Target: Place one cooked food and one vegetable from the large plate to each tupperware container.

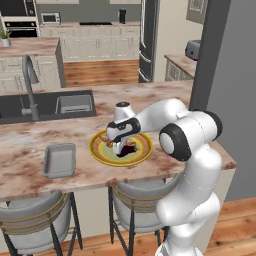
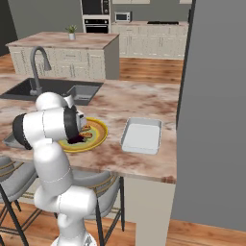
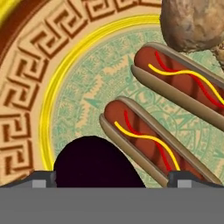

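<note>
**Tool spread wide above the dark vegetable on the large plate**

Tool point(image 1: 121, 145) is held low over the large plate point(image 1: 100, 154), its jaws released and standing wide, nothing gripped between them. In the hand view the two finger tips point(image 3: 43, 179) are seen at either side of the dark purple-black vegetable point(image 3: 94, 162), so this piece is judged to be the one lined up for grasping; whether the tips already reach its sides cannot quite be told from so close a view. Just beside it the two hot dogs point(image 3: 146, 140) lie side by side on the pale green centre, and the round tan-brown vegetable point(image 3: 194, 24) sits beyond them. All four foods are therefore on the plate and none has been moved to a container. The grey container point(image 1: 59, 160) waits on the worktop point(image 1: 30, 135) to the left of the plate, the whitish container point(image 2: 141, 136) to its right, both placed within the arm's swing.
</note>
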